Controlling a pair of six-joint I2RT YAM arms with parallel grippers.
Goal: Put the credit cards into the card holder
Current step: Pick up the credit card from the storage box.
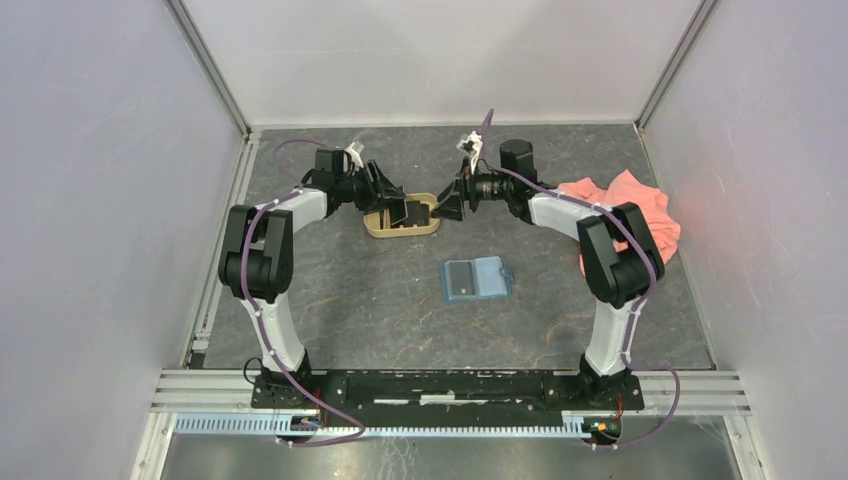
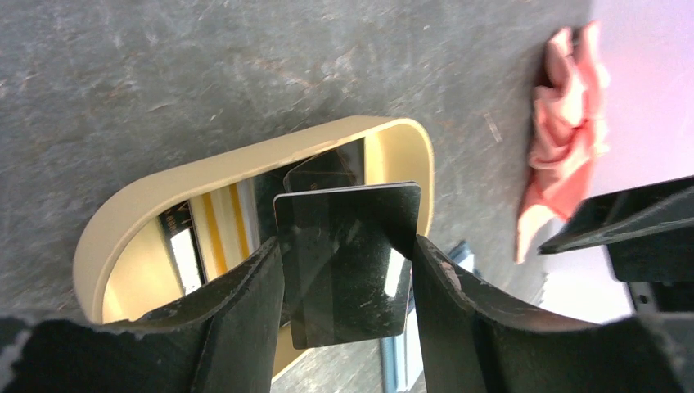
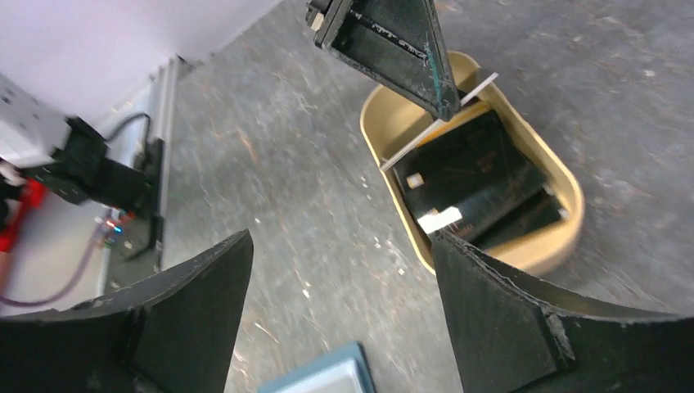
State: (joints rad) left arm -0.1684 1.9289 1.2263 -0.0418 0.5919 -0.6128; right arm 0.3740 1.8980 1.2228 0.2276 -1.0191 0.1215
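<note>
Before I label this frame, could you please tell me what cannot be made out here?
How many credit cards lie in the tray: they overlap in the right wrist view; the held black card covers them in the left wrist view.
What the card holder holds: top view, too small; right wrist view, cut by bottom edge.
Print on the cards: blurred, right wrist view.

two pincers (image 2: 348, 282) (image 3: 340, 286), one tray (image 1: 400, 234), one card holder (image 1: 478, 279), one cloth (image 1: 640, 205), at least three dark cards (image 2: 344, 254) (image 3: 466, 168) (image 3: 528, 214).
</note>
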